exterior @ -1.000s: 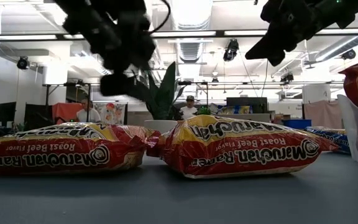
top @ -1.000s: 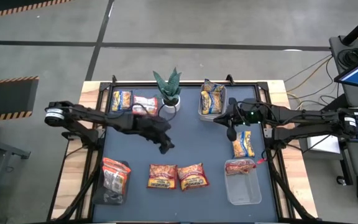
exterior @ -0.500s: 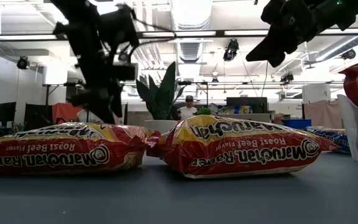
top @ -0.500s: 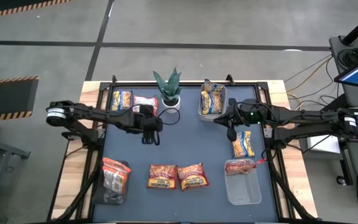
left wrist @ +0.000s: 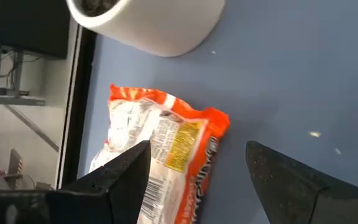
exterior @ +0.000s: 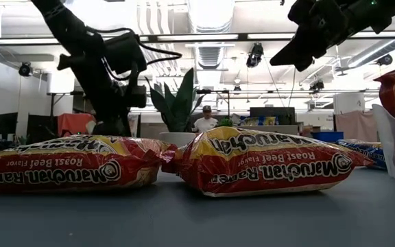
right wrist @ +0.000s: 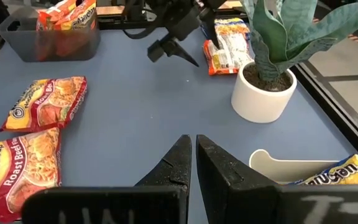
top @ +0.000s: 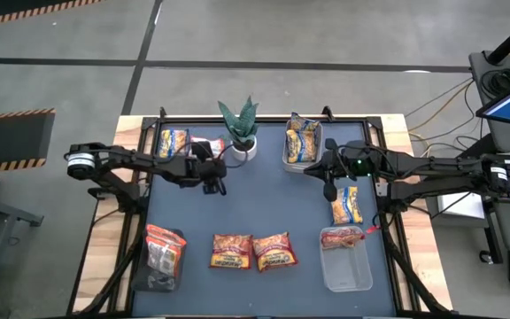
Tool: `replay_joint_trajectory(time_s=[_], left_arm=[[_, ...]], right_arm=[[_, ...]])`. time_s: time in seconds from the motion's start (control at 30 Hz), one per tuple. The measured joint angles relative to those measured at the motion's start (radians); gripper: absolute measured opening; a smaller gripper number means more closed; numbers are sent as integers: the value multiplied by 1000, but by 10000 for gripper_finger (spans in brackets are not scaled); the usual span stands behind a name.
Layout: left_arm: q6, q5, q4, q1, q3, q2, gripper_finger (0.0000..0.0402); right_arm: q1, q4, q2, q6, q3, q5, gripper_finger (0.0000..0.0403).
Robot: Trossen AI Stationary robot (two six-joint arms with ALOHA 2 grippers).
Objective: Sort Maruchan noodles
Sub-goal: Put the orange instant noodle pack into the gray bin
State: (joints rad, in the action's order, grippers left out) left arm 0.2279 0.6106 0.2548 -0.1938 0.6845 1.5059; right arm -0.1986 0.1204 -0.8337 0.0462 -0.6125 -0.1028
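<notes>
A red-and-white Maruchan packet (top: 204, 145) lies flat near the table's far edge, between a yellow-and-blue packet (top: 173, 142) and the potted plant (top: 241, 131). My left gripper (top: 212, 183) is open and hovers just near-side of it. In the left wrist view its fingers stand apart before the packet's end (left wrist: 166, 140). My right gripper (top: 328, 184) is shut and hangs above the table right of centre, beside a loose yellow packet (top: 346, 205). Two orange-red packets (top: 231, 251) (top: 274, 251) lie flat near the front edge.
A clear bin (top: 301, 142) at the far right holds yellow packets. Another bin (top: 347, 266) at the near right holds a red packet, and a third (top: 160, 259) at the near left holds red packets. The white plant pot (left wrist: 148, 22) stands close to my left gripper. A person stands far behind the table.
My left gripper has drawn back from the table's middle toward the far-left, turning as it went, and now sits by the red-and-white packet beside the plant. The right arm has kept still and no packet has moved.
</notes>
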Motion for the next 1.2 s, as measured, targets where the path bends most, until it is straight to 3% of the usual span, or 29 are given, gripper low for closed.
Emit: replay_joint_trajectory(time_s=[0.47, 0.6, 0.97, 1.2], left_arm=[[-8, 2, -211, -55, -108, 19, 209], [-9, 9, -222, -55, -113, 36, 169], [-29, 8, -210, -52, -98, 43, 14], [-60, -50, -175, -16, -96, 0, 1]], right_arm=[[0, -7, 0, -2, 11, -1, 13], [0, -8, 0, -28, 13, -1, 13], [0, -46, 0, -79, 38, -2, 13], [2, -48, -4, -108, 57, -10, 13]])
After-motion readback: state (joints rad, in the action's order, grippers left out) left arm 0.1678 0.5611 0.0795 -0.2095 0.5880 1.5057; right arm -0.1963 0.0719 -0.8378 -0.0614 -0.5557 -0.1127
